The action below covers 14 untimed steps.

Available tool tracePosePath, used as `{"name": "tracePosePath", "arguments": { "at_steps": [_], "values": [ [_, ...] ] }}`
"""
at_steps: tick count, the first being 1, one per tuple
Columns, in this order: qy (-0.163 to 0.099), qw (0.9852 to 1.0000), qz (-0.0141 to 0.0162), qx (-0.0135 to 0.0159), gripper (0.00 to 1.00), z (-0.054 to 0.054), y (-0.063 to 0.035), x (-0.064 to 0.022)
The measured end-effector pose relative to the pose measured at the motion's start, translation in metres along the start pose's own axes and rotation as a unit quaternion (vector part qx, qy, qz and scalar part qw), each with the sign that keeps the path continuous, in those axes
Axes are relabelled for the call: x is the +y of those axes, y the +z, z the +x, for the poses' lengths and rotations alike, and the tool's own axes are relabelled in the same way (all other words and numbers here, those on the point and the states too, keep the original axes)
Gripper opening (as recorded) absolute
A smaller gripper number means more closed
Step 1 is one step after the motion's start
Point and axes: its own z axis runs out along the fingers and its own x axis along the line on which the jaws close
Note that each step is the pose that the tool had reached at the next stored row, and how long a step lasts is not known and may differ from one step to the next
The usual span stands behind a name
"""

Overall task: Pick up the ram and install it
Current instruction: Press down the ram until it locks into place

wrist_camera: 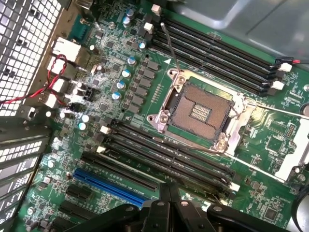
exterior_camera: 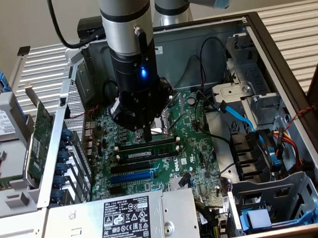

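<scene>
Here we see the gripper [exterior_camera: 144, 134] down inside the open PC case, its fingers pinched together right above the bank of memory slots [exterior_camera: 147, 149] just below the CPU socket [exterior_camera: 162, 120]. In the wrist view the closed fingertips [wrist_camera: 170, 193] sit over the lower end of those black slots [wrist_camera: 169, 154], nothing visibly clamped between them. The ram [exterior_camera: 150, 150] looks like it lies seated in one slot of that bank, a long dark stick with a pale strip; we judge the closed fingers are there to press on its top edge, since a shut tip makes a firm pusher. We can't tell if the white end clips [wrist_camera: 235, 186] have latched. The CPU socket [wrist_camera: 198, 112] stays bare, pins exposed, so the arm keeps just to the slot side of it. A blue PCIe slot [wrist_camera: 108, 186] runs beside the slots, away from the socket, untouched.
</scene>
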Motion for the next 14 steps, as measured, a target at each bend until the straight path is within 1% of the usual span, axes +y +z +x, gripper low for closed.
{"name": "tracePosePath", "arguments": {
  "at_steps": [4, 7, 9, 11, 14],
  "values": [
    [0.03, 0.9996, 0.0002, 0.0002, 0.11, 0.0, 0.0001, 0.0],
    [0.052, 0.9986, 0.0003, 0.0003, 0.11, 0.0, 0.0002, 0.0],
    [0.067, 0.9978, 0.0004, 0.0004, 0.11, 0.0, 0.0003, 0.0],
    [0.083, 0.9966, 0.0005, 0.0005, 0.11, 0.0, 0.0003, 0.0],
    [0.105, 0.9945, 0.0006, 0.0006, 0.11, 0.0, 0.0004, 0.0]
  ]
}}
